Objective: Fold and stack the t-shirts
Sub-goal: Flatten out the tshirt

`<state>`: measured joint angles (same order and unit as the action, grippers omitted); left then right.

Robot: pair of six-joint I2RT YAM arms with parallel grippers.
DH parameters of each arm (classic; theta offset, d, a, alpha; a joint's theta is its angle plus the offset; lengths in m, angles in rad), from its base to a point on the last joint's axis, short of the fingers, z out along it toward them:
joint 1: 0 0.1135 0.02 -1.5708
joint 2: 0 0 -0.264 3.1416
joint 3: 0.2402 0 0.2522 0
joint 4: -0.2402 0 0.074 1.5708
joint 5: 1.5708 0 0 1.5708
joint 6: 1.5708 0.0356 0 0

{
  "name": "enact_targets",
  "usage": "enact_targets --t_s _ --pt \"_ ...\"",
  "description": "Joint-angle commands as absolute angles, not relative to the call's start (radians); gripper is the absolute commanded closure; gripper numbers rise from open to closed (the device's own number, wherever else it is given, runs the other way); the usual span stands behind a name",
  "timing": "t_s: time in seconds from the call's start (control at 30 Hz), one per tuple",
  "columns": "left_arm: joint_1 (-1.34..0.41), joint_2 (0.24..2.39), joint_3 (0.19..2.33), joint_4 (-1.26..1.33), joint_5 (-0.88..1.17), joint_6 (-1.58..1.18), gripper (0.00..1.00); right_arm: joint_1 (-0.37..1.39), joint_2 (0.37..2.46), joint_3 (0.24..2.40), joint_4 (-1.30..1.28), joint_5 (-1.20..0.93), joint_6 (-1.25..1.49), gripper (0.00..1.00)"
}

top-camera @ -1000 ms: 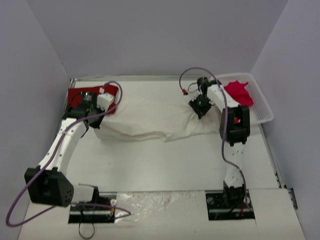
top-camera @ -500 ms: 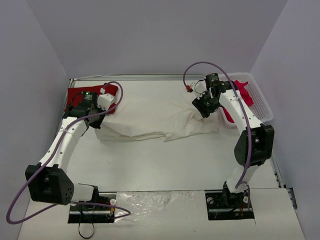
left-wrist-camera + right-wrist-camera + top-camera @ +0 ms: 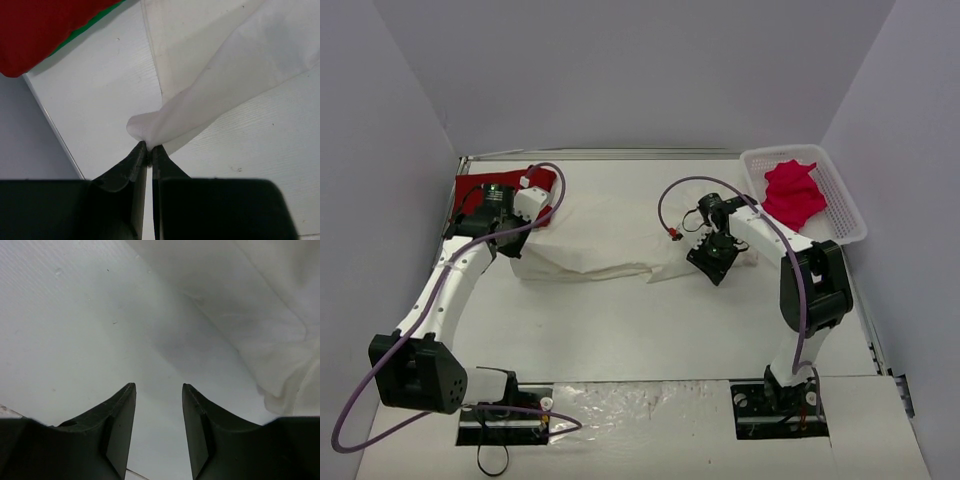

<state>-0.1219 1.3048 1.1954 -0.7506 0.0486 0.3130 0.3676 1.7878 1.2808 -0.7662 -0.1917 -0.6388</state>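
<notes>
— Grip on the left?
— Left gripper (image 3: 148,149) stayed clenched on a corner of the cream-white t-shirt (image 3: 610,240), which lay beside the red t-shirt (image 3: 480,186).
— Rightward?
— Right gripper (image 3: 159,390) had released its end and hung empty, so a regrasp looked necessary.

We find the large shirt (image 3: 610,240) spread across the middle of the table (image 3: 650,330). Behind its left end, in the far left corner, lies a second shirt (image 3: 475,187). The basket (image 3: 847,205) sits at the far right, a third shirt (image 3: 792,192) in it. The left gripper (image 3: 148,150) is at the large shirt's left end, the right gripper (image 3: 712,262) just before its right end.
</notes>
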Motion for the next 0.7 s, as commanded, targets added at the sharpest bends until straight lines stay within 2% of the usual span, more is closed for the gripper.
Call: enact_targets --t_s 0.0,0.6,0.67 --pt "-0.11 1.264 1.189 -0.746 0.052 0.308 0.98 0.367 1.802 1.296 -0.746 -0.184 -0.629 0.62" --pt "-0.098 1.281 1.172 -0.741 0.08 0.311 0.98 0.371 2.023 1.454 -0.658 -0.126 -0.6 0.62" --pt "-0.098 1.279 1.172 -0.741 0.083 0.311 0.98 0.371 2.043 1.456 -0.655 -0.124 -0.597 0.76"
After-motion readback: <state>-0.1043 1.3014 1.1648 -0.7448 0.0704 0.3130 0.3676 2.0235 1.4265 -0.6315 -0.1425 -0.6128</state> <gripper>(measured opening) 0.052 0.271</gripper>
